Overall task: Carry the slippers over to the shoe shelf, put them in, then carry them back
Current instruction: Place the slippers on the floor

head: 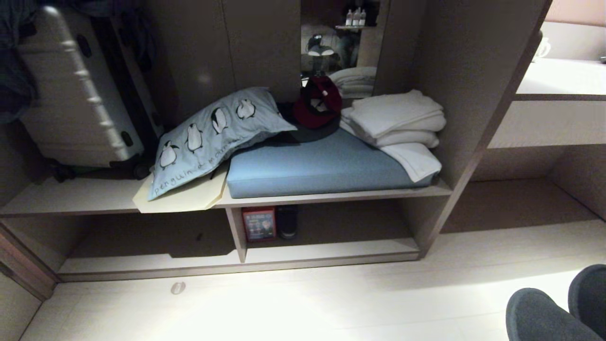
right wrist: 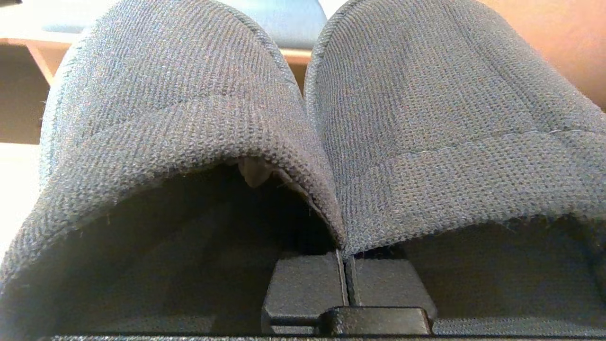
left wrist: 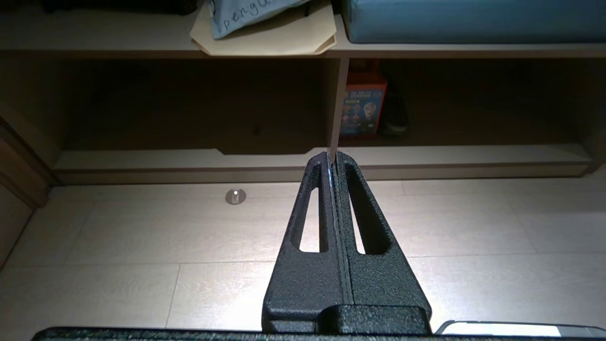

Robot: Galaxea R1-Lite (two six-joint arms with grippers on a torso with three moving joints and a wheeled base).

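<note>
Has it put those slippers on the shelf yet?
Not yet. The slippers are picked up, pinched together in the right tool. The robot faces the shoe shelf, which holds only a red box and a black shoe. Putting them in and bringing them back remain.

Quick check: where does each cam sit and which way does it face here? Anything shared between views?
Head: high, looking forward and down at the shoe shelf; no arm visible, only the slippers.
Left wrist: behind the shut left gripper, low, facing the shoe shelf.
Right wrist: behind the right gripper, shut on the slippers.
Shared: head and left wrist both show the red box.
</note>
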